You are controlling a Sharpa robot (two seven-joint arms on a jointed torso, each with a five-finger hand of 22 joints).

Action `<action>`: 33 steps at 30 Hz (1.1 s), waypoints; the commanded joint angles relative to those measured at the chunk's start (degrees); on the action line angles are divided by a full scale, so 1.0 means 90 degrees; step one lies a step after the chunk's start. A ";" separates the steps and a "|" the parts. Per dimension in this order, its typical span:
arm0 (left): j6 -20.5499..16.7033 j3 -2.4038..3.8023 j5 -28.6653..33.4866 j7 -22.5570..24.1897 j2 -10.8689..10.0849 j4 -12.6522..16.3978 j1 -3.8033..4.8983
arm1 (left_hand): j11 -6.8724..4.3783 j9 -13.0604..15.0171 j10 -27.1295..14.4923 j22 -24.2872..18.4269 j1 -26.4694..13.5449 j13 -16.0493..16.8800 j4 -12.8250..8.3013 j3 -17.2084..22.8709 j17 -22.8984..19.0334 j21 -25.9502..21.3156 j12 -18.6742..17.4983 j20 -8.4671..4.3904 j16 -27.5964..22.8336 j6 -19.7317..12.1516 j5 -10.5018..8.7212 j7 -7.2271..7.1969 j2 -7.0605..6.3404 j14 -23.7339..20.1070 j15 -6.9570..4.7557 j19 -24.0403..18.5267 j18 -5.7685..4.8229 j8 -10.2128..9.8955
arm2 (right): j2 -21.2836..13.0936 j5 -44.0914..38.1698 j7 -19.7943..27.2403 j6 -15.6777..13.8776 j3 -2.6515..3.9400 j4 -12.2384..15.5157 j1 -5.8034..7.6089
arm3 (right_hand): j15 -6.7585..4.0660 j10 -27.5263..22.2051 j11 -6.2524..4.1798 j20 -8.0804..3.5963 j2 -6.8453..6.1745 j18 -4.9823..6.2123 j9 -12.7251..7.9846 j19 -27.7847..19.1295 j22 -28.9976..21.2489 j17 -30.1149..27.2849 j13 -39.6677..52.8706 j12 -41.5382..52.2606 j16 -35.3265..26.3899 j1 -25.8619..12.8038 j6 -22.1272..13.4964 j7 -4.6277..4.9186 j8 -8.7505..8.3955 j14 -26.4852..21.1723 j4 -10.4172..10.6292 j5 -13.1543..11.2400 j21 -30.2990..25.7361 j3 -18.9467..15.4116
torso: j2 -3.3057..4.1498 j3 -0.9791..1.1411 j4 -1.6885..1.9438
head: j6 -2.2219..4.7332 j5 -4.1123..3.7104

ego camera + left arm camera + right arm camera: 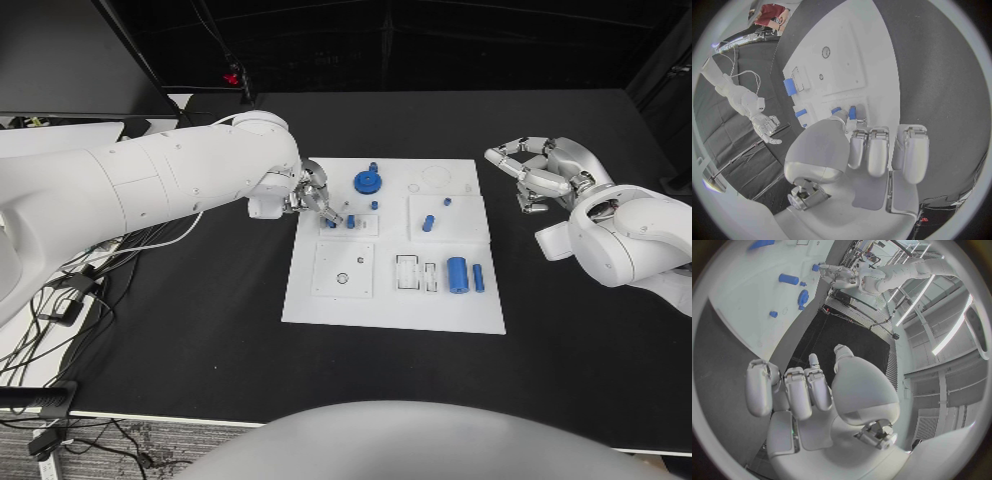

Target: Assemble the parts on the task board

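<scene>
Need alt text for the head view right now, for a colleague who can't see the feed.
The left hand reaches over the white task board's upper-left corner, fingertips at small blue pegs. The right hand hovers off the board's right side, holding nothing.

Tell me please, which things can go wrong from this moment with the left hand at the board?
1. The left hand works at small blue pegs that stand close together on the task board; its fingertips could knock a neighbouring peg.
2. The blue disc sits just beside the hand, so a sideways motion might bump it.
3. The right hand waits off the board and cannot steady anything.
</scene>
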 commanded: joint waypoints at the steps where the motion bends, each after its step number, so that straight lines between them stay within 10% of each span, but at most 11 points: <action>1: 0.0214 -0.0039 -0.0072 -0.0255 0.0009 -0.0004 -0.0056 | 0.0037 -0.0011 0.0655 0.1677 -0.0088 0.1672 -0.0007 -0.0072 0.1677 0.0020 -0.0008 0.0021 0.0005 -0.0006 -0.0082 0.0017 0.0002 0.0678 0.0021 0.0665 -0.0090 -0.0021 | -0.0001 0.0002 0.0022 0.0001 0.0003 0.0018 0.0007 | 0.0041 0.0651 0.0049 0.0019 0.0061 0.0115 -0.0007 -0.0023 0.1263 0.1678 0.1674 0.0015 0.0016 0.0025 -0.0039 0.0436 0.0031 0.0673 -0.0006 0.0030 -0.0031 -0.0031 | -0.0001 0.0001 -0.0001 | -0.0002 -0.0001; 5: 0.0206 -0.0039 -0.0072 -0.0278 0.0011 -0.0002 -0.0056 | 0.0060 -0.0028 0.0655 0.1677 -0.0445 0.1672 -0.0007 -0.0335 0.1677 0.0020 -0.0008 0.0036 0.0005 0.0005 -0.0618 0.0042 0.0034 0.0678 0.0042 0.0665 -0.0090 -0.0033 | -0.0002 0.0002 0.0020 0.0003 0.0003 0.0019 0.0007 | 0.0041 0.0651 0.0049 0.0019 0.0061 0.0115 -0.0007 -0.0023 0.1263 0.1678 0.1674 0.0015 0.0016 0.0025 -0.0039 0.0436 0.0031 0.0673 -0.0006 0.0030 -0.0031 -0.0031 | -0.0001 0.0000 0.0005 | -0.0003 -0.0009; 16: -0.0009 -0.0039 -0.0111 -0.0198 0.0006 0.0017 -0.0056 | 0.0069 -0.0014 0.0655 0.1677 -0.0728 0.1672 -0.0009 -0.0610 0.1677 0.0020 -0.0008 0.0052 0.0005 -0.0002 -0.0756 0.0051 0.0055 0.0678 0.0054 0.0665 -0.0090 -0.0009 | -0.0003 0.0002 0.0012 0.0004 0.0003 0.0013 0.0007 | 0.0042 0.0651 0.0049 0.0020 0.0064 0.0115 -0.0011 -0.0023 0.1263 0.1678 0.1674 0.0015 0.0016 0.0030 -0.0041 0.0437 0.0039 0.0673 -0.0004 0.0030 -0.0031 -0.0039 | -0.0001 -0.0002 0.0004 | -0.0003 -0.0014; 24: -0.0703 -0.0038 -0.0252 0.0138 -0.0157 0.0159 -0.0055 | 0.0096 0.0249 0.0655 0.1677 -0.1311 0.1672 -0.0021 -0.1297 0.1677 0.0020 -0.0008 0.0072 0.0005 -0.0167 -0.1858 0.0077 0.0091 0.0678 0.0071 0.0665 -0.0090 0.0315 | 0.0014 0.0002 0.0018 0.0007 0.0003 0.0001 0.0006 | 0.0042 0.0651 0.0049 0.0020 0.0064 0.0115 -0.0011 -0.0023 0.1263 0.1678 0.1674 0.0015 0.0016 0.0030 -0.0041 0.0437 0.0039 0.0673 -0.0004 0.0030 -0.0031 -0.0039 | -0.0006 0.0000 0.0007 | 0.0023 -0.0018; 33: -0.1953 -0.0037 -0.0183 0.1289 -0.0758 0.0677 0.0099 | 0.0112 0.0122 0.0655 0.1589 -0.1165 0.1672 -0.0030 -0.1541 0.1677 -0.0164 -0.0008 0.0099 0.0005 -0.0341 -0.1699 0.0109 0.0025 0.0678 0.0114 0.0469 -0.0024 0.0192 | 0.0023 0.0002 0.0031 0.0004 0.0003 -0.0003 0.0006 | 0.0042 0.0651 0.0049 0.0020 0.0064 0.0115 -0.0011 -0.0023 0.1263 0.1678 0.1674 0.0015 0.0016 0.0030 -0.0041 0.0437 0.0039 0.0673 -0.0004 0.0030 -0.0031 -0.0039 | -0.0009 0.0008 0.0017 | 0.0070 -0.0043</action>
